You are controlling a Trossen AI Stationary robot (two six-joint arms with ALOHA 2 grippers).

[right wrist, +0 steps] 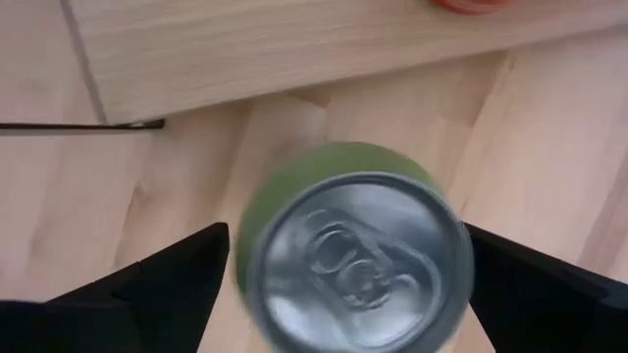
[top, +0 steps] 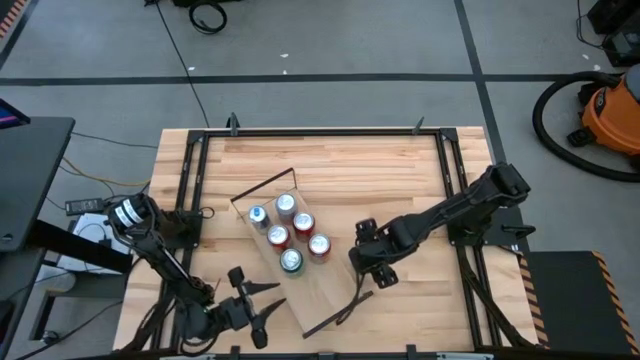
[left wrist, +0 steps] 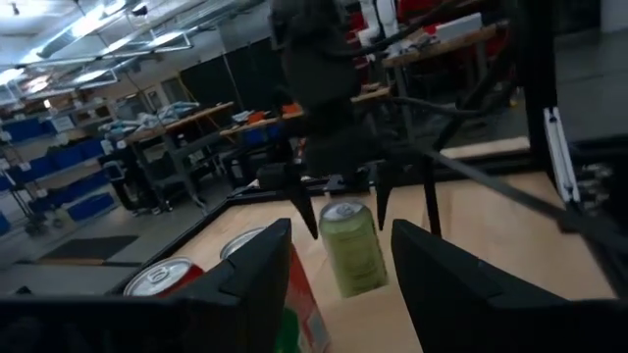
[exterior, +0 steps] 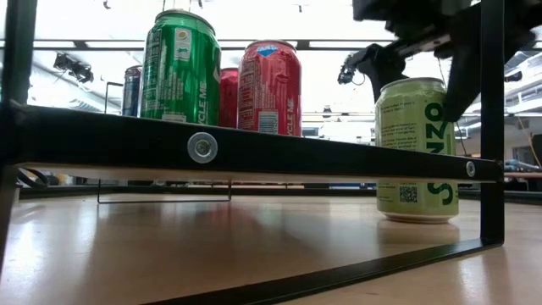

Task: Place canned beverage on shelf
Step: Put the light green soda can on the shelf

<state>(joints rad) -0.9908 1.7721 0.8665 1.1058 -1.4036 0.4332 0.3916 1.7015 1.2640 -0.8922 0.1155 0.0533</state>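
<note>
Left arm waits at near-left corner of the surface [top: 400, 165], its left pincer [top: 262, 305] partly open, holding nothing, pointing right toward the shelf. Surface is pale slatted wood w/ black frame rails along its edges; grey floor w/ dark tape lines around it, cables at far left, an orange shop vac [top: 612, 112] at far right. The shelf [top: 330, 290], a pale plank w/ thin black rod ends, lies diagonally mid-surface and carries six cans: a blue can [top: 259, 216] and a silver-topped one at its far end, red cans [top: 303, 223] in the middle, a green can [exterior: 179, 66] at the near side. Right of the shelf, the pale-green can [exterior: 417, 151] stands upright on the surface, not on the shelf. Right pincer [top: 369, 262] sits directly over it, fingers wide on either side of the can, not clamped. Low view shows a bright workshop w/ ceiling lights behind; left wrist view shows benches and blue bins [left wrist: 59, 167].
</note>
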